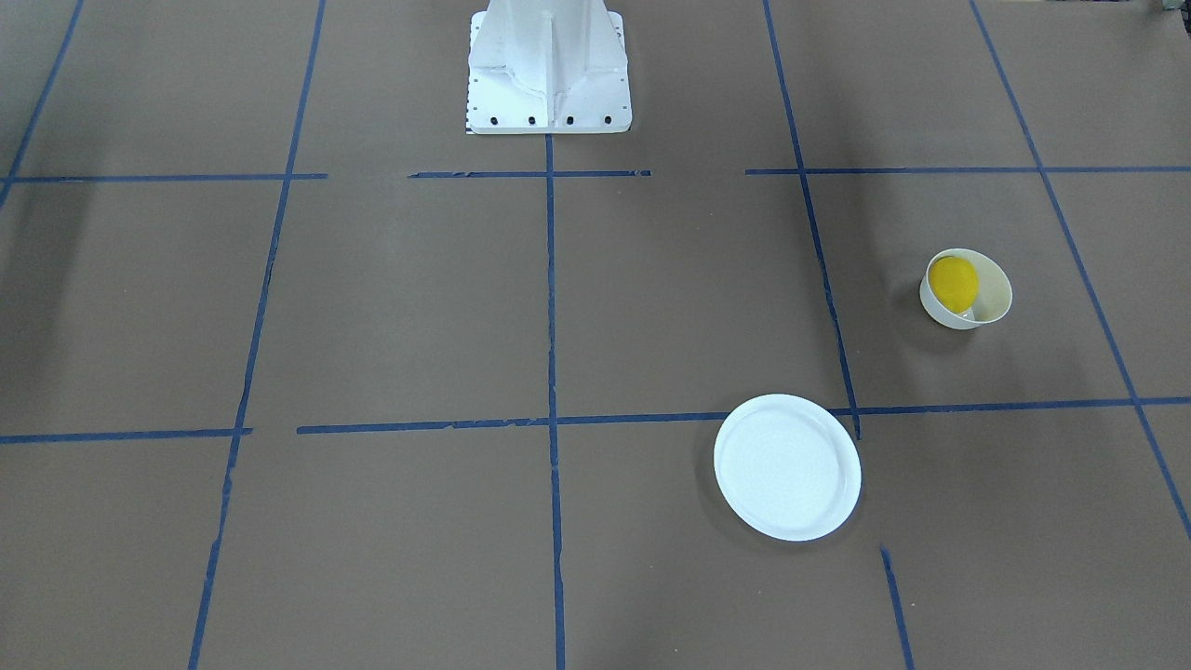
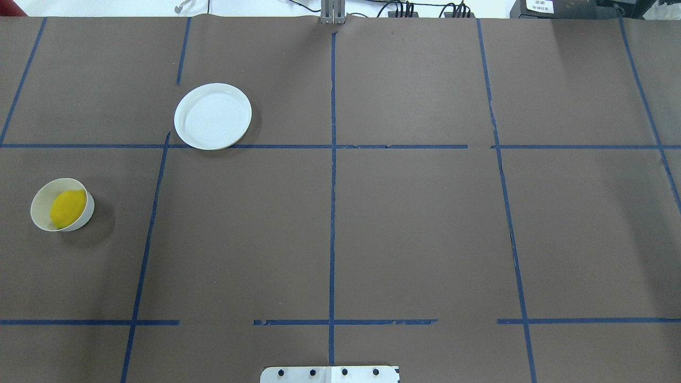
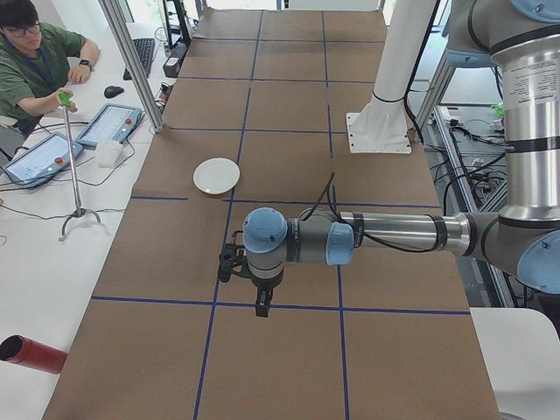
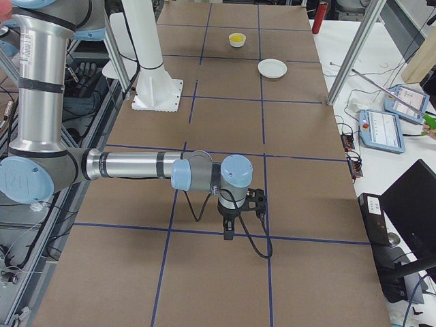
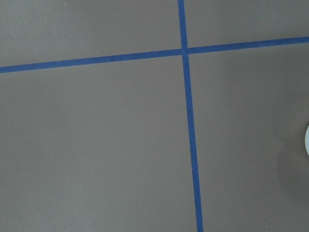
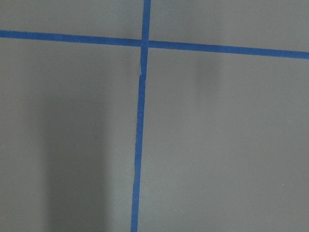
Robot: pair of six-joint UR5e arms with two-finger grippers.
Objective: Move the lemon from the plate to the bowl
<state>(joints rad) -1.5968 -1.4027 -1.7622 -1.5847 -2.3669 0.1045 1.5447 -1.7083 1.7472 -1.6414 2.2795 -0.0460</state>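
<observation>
The yellow lemon (image 1: pixel 954 282) lies inside the small cream-white bowl (image 1: pixel 997 296). In the overhead view, the lemon (image 2: pixel 68 207) and bowl (image 2: pixel 38 206) sit at the left side. The flat white plate (image 1: pixel 786 467) is bare; it also shows in the overhead view (image 2: pixel 213 116), beyond the bowl. My left gripper (image 3: pixel 260 306) hangs above the brown table, nearer the camera than the plate (image 3: pixel 216 175). My right gripper (image 4: pixel 228 234) hangs over the table's other end, far from the bowl (image 4: pixel 236 39). Both grippers show only in the side views, so I cannot tell whether they are open or shut.
The white robot pedestal (image 1: pixel 549 74) stands at the table's middle edge. Blue tape lines grid the brown table. An operator (image 3: pixel 35 61) sits beside tablets, and a red cylinder (image 3: pixel 31 354) lies off the table on the side bench.
</observation>
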